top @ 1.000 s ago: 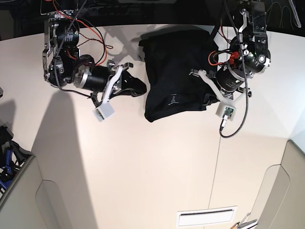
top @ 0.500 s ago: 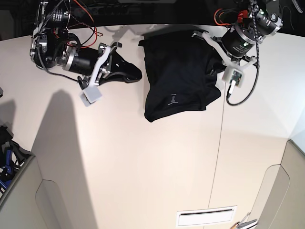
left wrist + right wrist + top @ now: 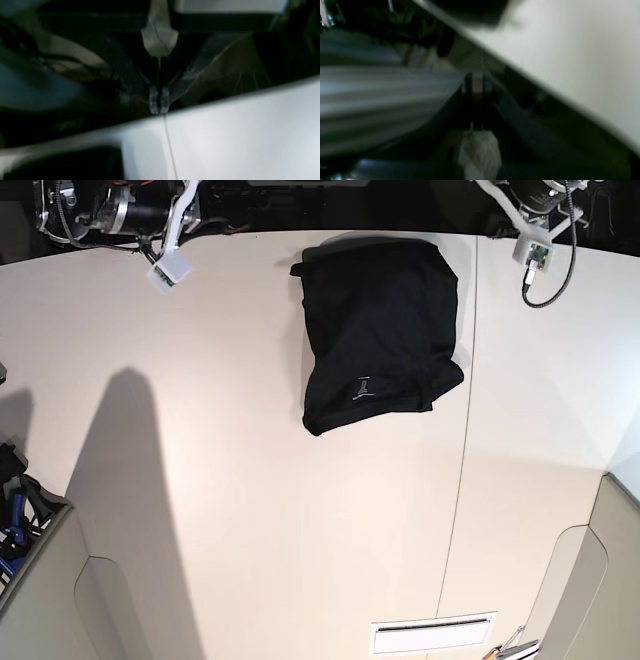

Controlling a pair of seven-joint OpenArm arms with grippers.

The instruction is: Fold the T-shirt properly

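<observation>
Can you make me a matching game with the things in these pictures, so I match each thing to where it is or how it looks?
Things:
1. T-shirt
2. table
3. left gripper
4. white vent

Descriptions:
A. pale and smooth
B. black, folded into a bundle
C. at the table's near edge
D. shut, holding nothing

Pairs: 1-B, 2-A, 3-D, 4-C

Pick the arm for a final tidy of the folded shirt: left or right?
Left, marginally. The T-shirt lies folded near the table's far edge, nearer the side where the left gripper has pulled back. The right gripper is farther off. Both are shut, empty and clear of the cloth.
</observation>
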